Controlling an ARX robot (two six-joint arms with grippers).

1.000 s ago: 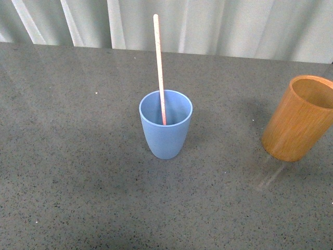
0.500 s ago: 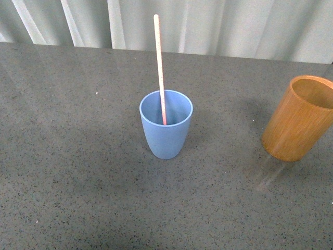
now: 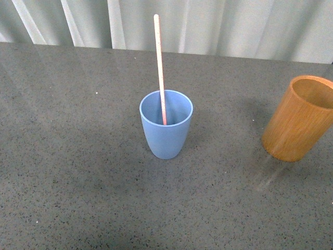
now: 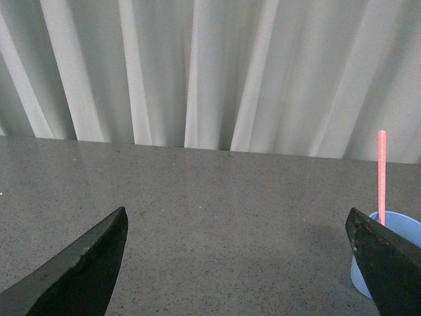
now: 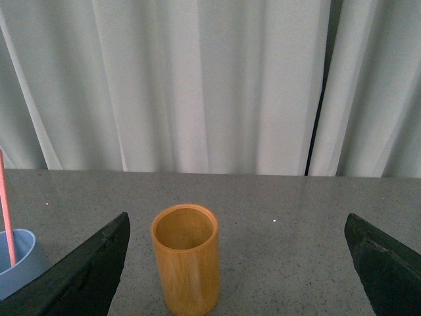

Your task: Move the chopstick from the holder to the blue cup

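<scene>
- The chopstick [image 3: 160,67] stands in the blue cup [image 3: 166,125], its lower end down inside and its upper length leaning a little against the rim, rising well above it.
- Nothing has shifted over the last second: stick, cup and holder [image 3: 298,119] sit just as they did, so the transfer looks finished to me.
- The holder, off to the right on the table [image 3: 78,172], appears empty, its mouth open.
- The left jaws [image 4: 237,263] are spread wide and hold nothing; the cup with its stick shows just beside one tip, outside the gap.
- The right jaws [image 5: 237,263] are likewise spread and empty, the holder ahead between them, the stick off to one side.
- Neither arm shows in the front view; both seem drawn back.
</scene>
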